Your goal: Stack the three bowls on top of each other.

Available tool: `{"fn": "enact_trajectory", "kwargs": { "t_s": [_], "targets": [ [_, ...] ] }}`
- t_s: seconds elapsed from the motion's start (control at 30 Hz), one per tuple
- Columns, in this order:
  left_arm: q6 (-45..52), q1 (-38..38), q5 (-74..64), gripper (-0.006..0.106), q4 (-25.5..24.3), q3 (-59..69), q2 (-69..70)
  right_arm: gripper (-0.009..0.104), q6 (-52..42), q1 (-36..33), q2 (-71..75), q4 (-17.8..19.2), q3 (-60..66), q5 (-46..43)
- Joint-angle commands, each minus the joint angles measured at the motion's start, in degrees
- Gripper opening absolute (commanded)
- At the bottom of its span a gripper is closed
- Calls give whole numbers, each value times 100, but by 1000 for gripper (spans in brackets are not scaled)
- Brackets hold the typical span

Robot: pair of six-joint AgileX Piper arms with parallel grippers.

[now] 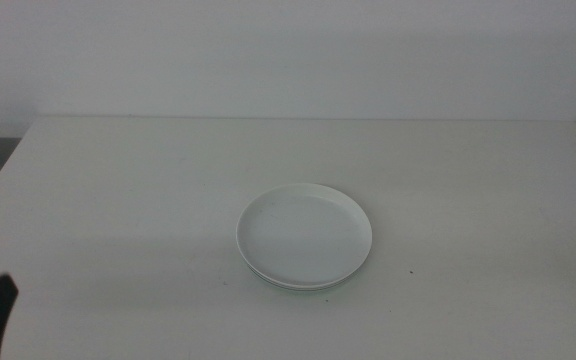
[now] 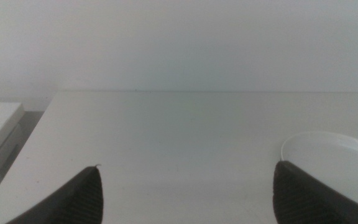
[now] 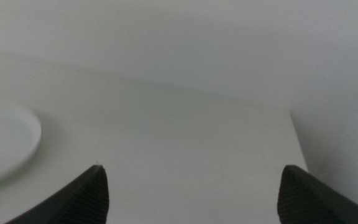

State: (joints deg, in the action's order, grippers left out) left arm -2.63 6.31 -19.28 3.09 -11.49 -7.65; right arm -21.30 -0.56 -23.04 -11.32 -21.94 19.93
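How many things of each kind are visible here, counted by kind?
White bowl, top of stack: 1
Bowls beneath, only a pale rim showing: at least 1
Grippers, left gripper and right gripper, both open: 2
Total: at least 4

bowls (image 1: 304, 235) | stacked, white on top | mid-table, upright
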Motion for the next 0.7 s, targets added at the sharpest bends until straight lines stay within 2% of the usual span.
{"fn": "enact_trajectory", "kwargs": {
  "t_s": [0.0, 0.23, 0.43, 0.67],
  "targets": [
    [-40, 3, 87, 94, 34, 320, 449, 92, -14, 55, 649, 182, 627, -67],
    [-40, -1, 637, 94, 34, 920, 765, 92, -14, 56, 2227, -76, 1820, -52],
    [-40, -1, 993, 94, -67, 1149, 765, 92, -14, 55, 2304, -83, 2194, -266],
    [-40, -1, 771, 94, -309, 1149, 765, 92, 52, 55, 2304, -34, 2194, -326]
  ]
}}
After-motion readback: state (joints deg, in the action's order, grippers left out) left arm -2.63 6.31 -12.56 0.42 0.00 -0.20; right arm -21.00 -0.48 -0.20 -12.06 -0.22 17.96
